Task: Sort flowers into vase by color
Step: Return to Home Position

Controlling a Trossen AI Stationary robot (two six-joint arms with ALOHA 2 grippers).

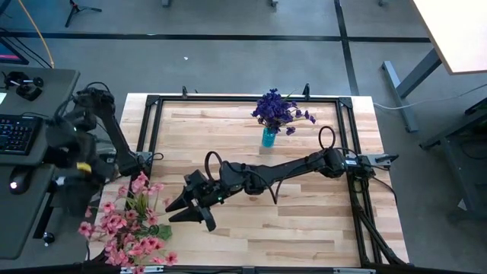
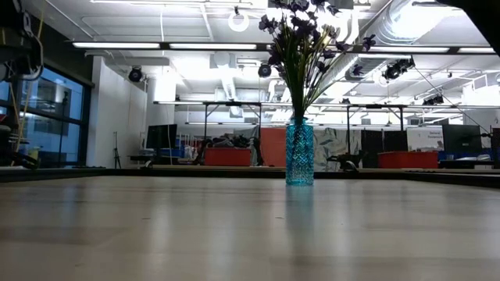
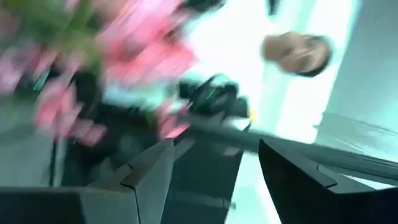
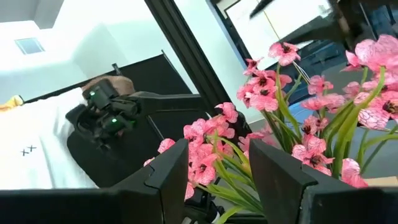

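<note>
A bunch of pink flowers (image 1: 129, 228) stands at the table's near left corner; what holds its stems is hidden under the blossoms. Purple flowers (image 1: 278, 110) stand by their stems in a blue glass vase (image 1: 268, 138) at the far middle, which also shows in the low view (image 2: 299, 152). My right gripper (image 1: 185, 213) reaches across the table, open, its fingers pointing at the pink bunch (image 4: 280, 112), just short of it. My left gripper (image 1: 144, 159) is open at the table's left edge, just beyond the pink bunch (image 3: 124, 56).
A black metal frame (image 1: 152, 129) runs around the table's edges. A desk with a keyboard (image 1: 15, 133) stands left of the table. The right arm (image 1: 304, 164) lies across the middle of the table, near the blue vase.
</note>
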